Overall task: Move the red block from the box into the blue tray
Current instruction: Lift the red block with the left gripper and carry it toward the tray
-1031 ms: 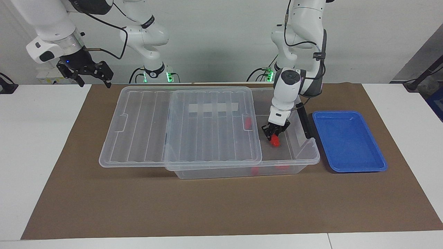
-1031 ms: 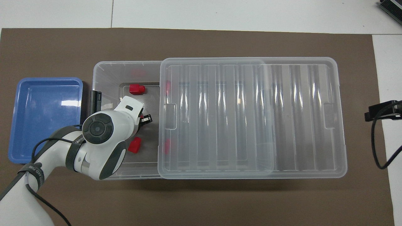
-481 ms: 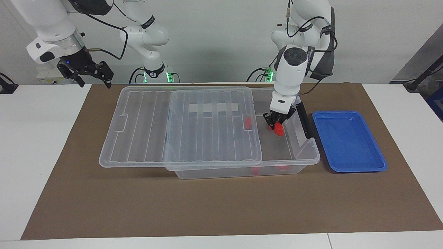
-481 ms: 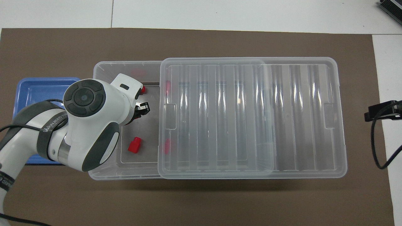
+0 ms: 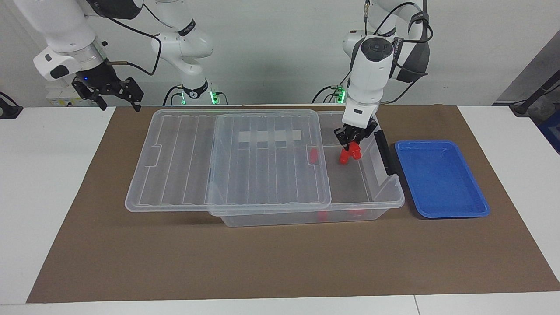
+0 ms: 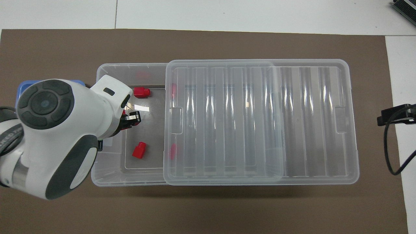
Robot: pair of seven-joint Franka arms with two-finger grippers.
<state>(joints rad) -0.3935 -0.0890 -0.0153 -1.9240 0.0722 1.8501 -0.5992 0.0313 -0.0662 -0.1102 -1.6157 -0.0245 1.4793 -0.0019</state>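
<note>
**Over the box's open end, a red block is held clear of the rim**

Above the uncovered end of the box (image 5: 367, 192), the left gripper (image 5: 352, 142) is seen pinched on the red block (image 5: 350, 154), which hangs below the fingertips. The block appears to be raised well above the box's rim, though how far it clears the rim cannot be read surely. Its long axis seems to hang tilted, roughly downward from the fingers. In the overhead view the grasp is largely hidden under the arm's wrist, and only a sliver of red shows at the fingertips (image 6: 132, 116).

The lid (image 5: 227, 157) is slid toward the right arm's end of the box, so only the end by the blue tray (image 5: 442, 177) is uncovered. Two loose blocks lie on the box floor: one (image 6: 142, 92) farther from the robots than the held block, one (image 6: 139, 150) nearer.

The coming move is judged to turn on one relation: the tray lies just beside the box's uncovered end, toward the left arm's end of the table, with the box wall and its black latch (image 5: 384, 151) between block and tray. A sideways carry over that wall is called for.

The right gripper (image 5: 114, 92) waits, raised off the box's other end, its fingers spread and empty.
</note>
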